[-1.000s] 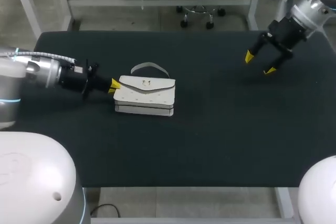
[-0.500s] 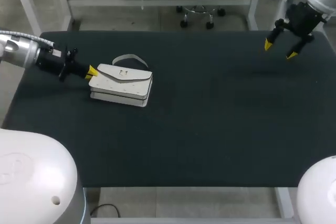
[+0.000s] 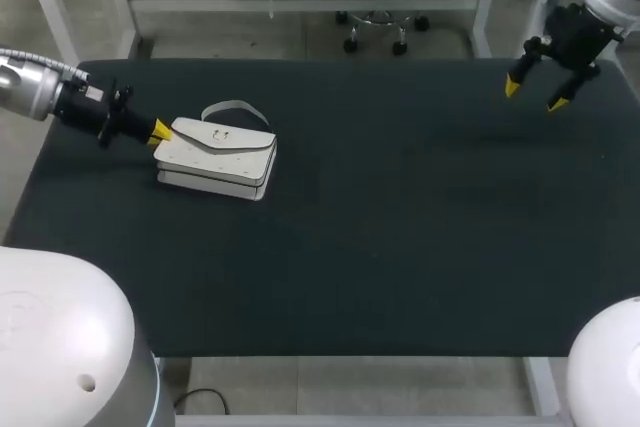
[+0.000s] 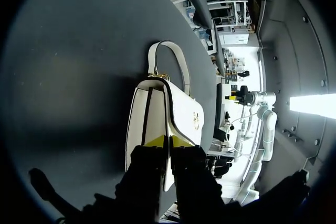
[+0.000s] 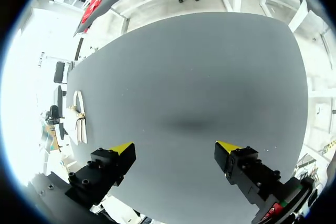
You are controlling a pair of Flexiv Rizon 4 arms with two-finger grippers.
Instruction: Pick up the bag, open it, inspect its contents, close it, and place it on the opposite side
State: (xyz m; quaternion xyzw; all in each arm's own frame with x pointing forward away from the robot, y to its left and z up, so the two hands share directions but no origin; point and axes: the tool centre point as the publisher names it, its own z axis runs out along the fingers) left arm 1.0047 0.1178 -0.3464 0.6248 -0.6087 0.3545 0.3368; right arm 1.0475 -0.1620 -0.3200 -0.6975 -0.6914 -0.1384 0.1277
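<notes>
A white handbag (image 3: 215,152) with a flap, a small metal clasp and a curved handle (image 3: 232,108) lies on the black table (image 3: 400,247) at the left. My left gripper (image 3: 160,132) comes in from the left and is shut on the bag's near end. In the left wrist view its yellow tips (image 4: 168,141) pinch the edge of the bag (image 4: 178,111), with the handle (image 4: 170,56) ahead. My right gripper (image 3: 534,95) hangs open above the far right corner, holding nothing. From the right wrist view, the right gripper (image 5: 175,147) faces the bare table, the bag (image 5: 79,116) far off.
Bare black tabletop (image 5: 194,77) stretches from the bag to the right edge. The bag sits a short way in from the table's left edge (image 3: 45,162).
My left gripper has pulled the bag leftward and slightly toward the far edge. My right arm rose and drew back to the far right corner, then held still.
</notes>
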